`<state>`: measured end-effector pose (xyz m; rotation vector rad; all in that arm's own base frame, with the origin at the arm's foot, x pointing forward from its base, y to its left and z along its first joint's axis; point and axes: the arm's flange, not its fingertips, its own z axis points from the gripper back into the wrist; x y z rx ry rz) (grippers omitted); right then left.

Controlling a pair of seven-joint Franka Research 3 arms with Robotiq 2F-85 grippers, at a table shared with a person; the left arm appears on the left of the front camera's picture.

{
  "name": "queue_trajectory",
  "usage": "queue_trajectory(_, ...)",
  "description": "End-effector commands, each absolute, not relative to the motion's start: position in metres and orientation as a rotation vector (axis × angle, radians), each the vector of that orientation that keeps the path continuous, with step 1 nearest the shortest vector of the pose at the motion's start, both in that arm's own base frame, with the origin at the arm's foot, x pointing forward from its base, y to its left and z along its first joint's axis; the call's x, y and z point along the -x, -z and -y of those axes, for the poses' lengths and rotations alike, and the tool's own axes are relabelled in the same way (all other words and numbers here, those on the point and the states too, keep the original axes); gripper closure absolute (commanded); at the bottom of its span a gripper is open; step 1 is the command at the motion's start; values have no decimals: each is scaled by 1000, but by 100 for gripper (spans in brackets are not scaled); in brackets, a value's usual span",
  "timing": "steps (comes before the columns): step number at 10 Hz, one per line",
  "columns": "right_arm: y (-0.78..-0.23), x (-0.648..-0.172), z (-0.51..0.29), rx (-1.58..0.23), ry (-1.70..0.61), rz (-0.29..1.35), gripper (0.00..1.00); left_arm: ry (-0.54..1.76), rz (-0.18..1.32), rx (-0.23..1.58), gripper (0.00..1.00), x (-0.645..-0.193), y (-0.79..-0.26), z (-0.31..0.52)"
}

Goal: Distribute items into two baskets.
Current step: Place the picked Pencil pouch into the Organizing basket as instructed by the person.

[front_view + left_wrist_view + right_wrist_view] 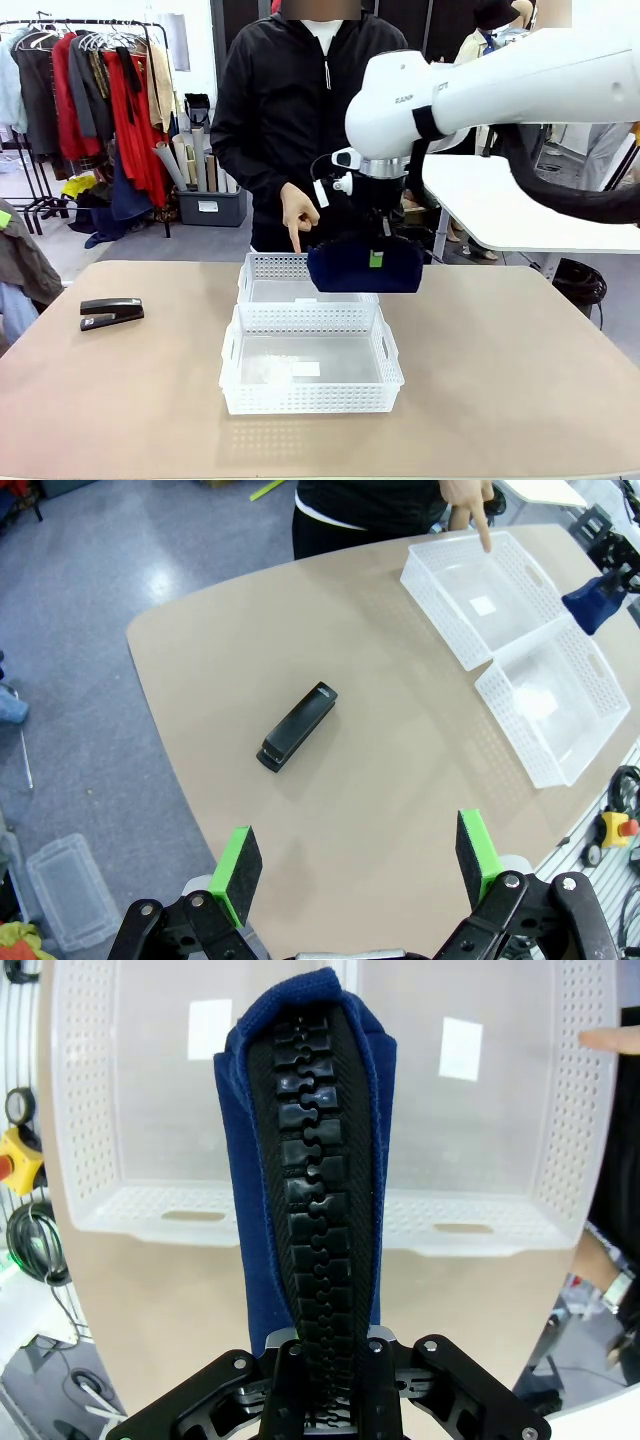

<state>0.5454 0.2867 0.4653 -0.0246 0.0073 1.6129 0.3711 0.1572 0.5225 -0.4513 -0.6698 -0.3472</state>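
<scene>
My right gripper [376,246] hangs over the two white baskets, shut on the navy pouch [365,266]. The right wrist view shows the pouch [305,1160] zipper-side up, held in my right gripper [330,1350] above the seam between the near basket [85,1110] and the far basket [572,1130]. A person's finger [296,238] points down into the far basket [270,262]. The near basket [310,396] holds nothing. The black stapler [111,312] lies on the table at the left. My left gripper [357,865] is open high up, off to the side of the stapler [298,726].
The baskets [432,588] [520,742] stand side by side, long sides touching, in the table's middle. The tan table [520,380] has bare room right and left of them. A yellow box with a red button [612,830] sits below the table edge.
</scene>
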Motion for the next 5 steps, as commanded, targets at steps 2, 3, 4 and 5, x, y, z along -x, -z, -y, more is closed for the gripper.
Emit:
queue_trajectory(2, -462, -574, -320, 84, -1601, 21, 100, 358, 684, 465, 0, -371, -522, -158)
queue_trajectory(3, -458, -581, -327, 95, -1616, 18, 100, 358, 684, 465, 0, -371, -522, -158)
queue_trajectory(4, -453, -588, -334, 97, -1619, 15, 100, 358, 684, 465, 0, -371, -522, -158)
queue_trajectory(5, -450, -595, -339, 114, -1614, 26, 100, 358, 684, 465, 0, -371, -522, -158)
